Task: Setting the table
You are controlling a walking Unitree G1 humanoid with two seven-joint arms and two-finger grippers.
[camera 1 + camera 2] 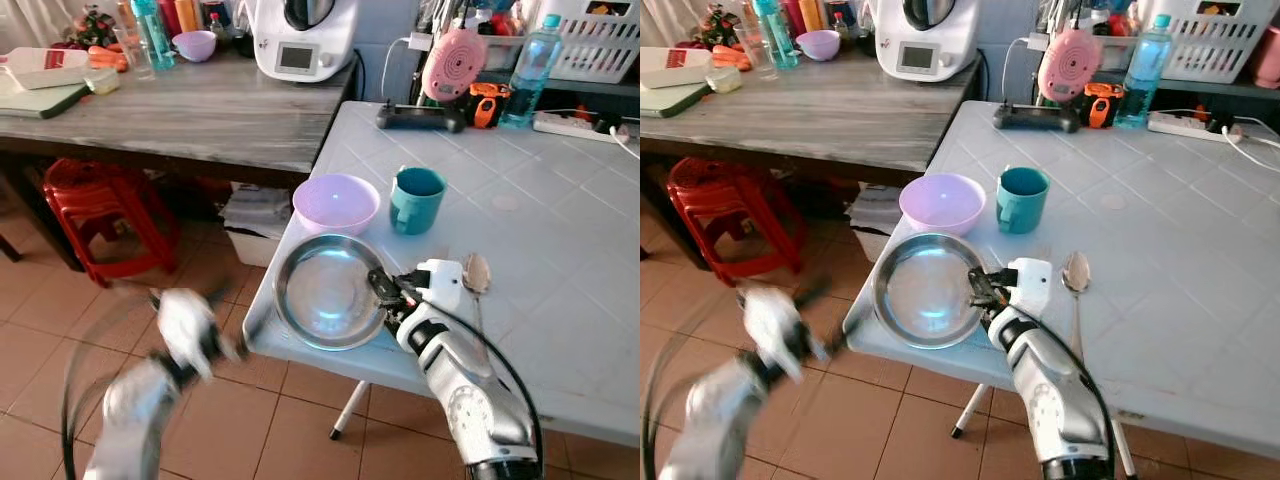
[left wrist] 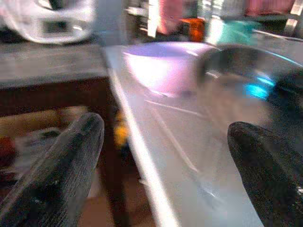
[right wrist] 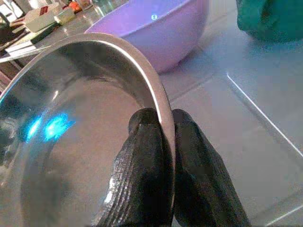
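A steel plate (image 1: 325, 290) lies at the near left corner of the light blue table (image 1: 560, 230). My right gripper (image 1: 383, 288) is shut on the plate's right rim; in the right wrist view its two fingers (image 3: 149, 161) pinch the rim (image 3: 158, 101). Behind the plate stand a lilac bowl (image 1: 336, 202) and a teal mug (image 1: 416, 199). A metal spoon (image 1: 476, 275) lies to the right of the plate. My left gripper (image 1: 215, 335), blurred, is off the table's left edge over the floor, fingers (image 2: 66, 170) wide open, facing the table edge.
A grey wooden counter (image 1: 180, 110) with a white kitchen machine (image 1: 305, 38), bottles and a small bowl stands at the left. Red stools (image 1: 95, 210) sit beneath it. A water bottle (image 1: 528, 72), pink device (image 1: 452, 62), power strip and white basket line the table's back.
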